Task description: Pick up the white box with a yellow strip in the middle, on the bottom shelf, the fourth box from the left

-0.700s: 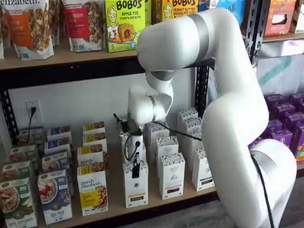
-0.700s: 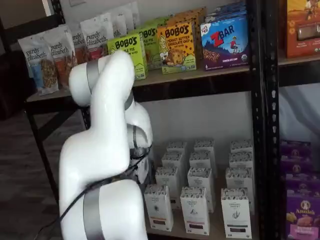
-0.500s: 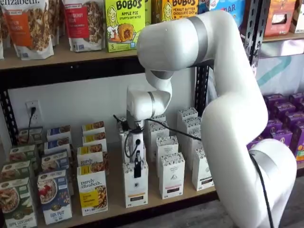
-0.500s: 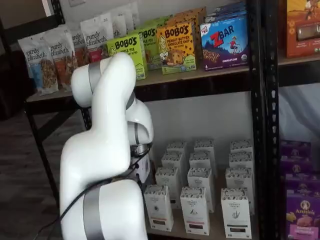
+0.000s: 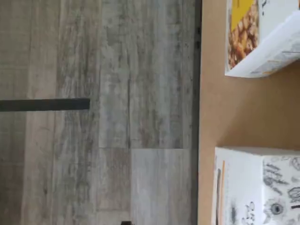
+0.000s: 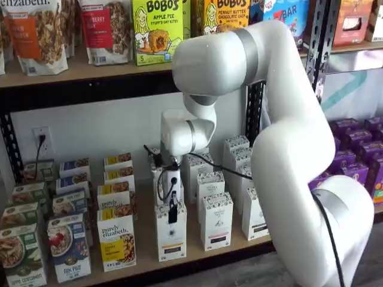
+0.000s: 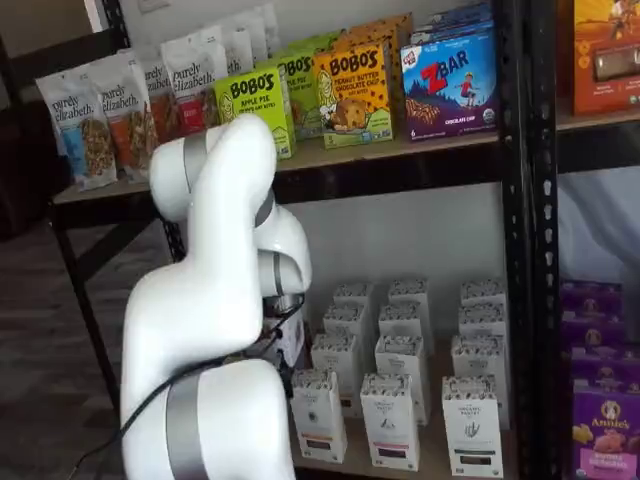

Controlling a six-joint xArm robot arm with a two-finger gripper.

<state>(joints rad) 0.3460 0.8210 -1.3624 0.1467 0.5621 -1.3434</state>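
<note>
One claw (image 6: 172, 214) in front of the white box (image 6: 171, 234)

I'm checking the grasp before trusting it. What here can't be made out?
- End effector: dark, small and side-on in a shelf view; no finger gap shows. The other shelf view hides it behind the arm.
- White box: its top hidden by the end effector; cut off at the frame edge in the wrist view.

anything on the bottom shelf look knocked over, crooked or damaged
Nothing stands out. On the bottom shelf the cartons stand upright in tidy rows, including the white box behind the gripper. None looks tipped, crushed or spilled.
</note>
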